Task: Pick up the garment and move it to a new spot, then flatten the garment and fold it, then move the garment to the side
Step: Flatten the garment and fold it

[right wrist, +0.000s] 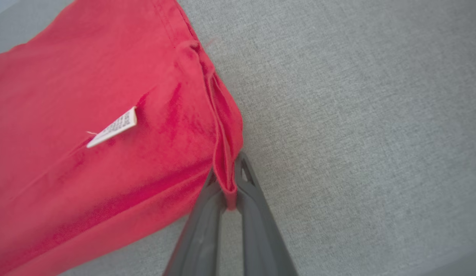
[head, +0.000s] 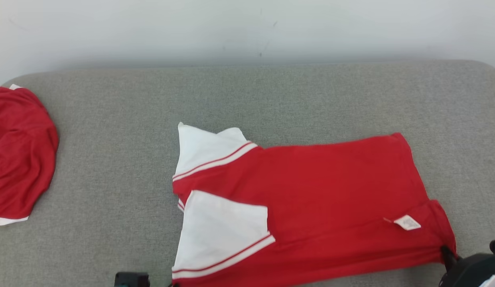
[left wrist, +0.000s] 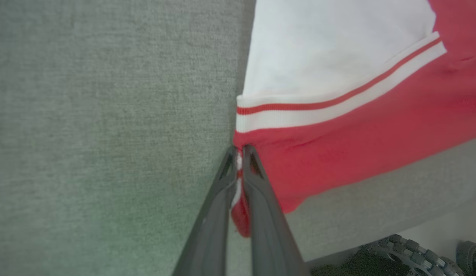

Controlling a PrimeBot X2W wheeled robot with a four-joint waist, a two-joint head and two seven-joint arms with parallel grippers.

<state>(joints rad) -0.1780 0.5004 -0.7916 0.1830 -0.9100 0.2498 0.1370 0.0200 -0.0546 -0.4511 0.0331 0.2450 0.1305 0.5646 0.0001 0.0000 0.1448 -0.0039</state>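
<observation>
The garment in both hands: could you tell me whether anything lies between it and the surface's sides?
Left of the held garment, a crumpled red garment sits at the grey surface's edge; rightward, nothing visible.

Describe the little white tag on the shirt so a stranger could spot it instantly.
On the grey padded surface, find the red shirt spread in the middle, not the crumpled red garment at the left edge. Near its right end lies a small white label, the lone white patch away from the sleeves.
</observation>
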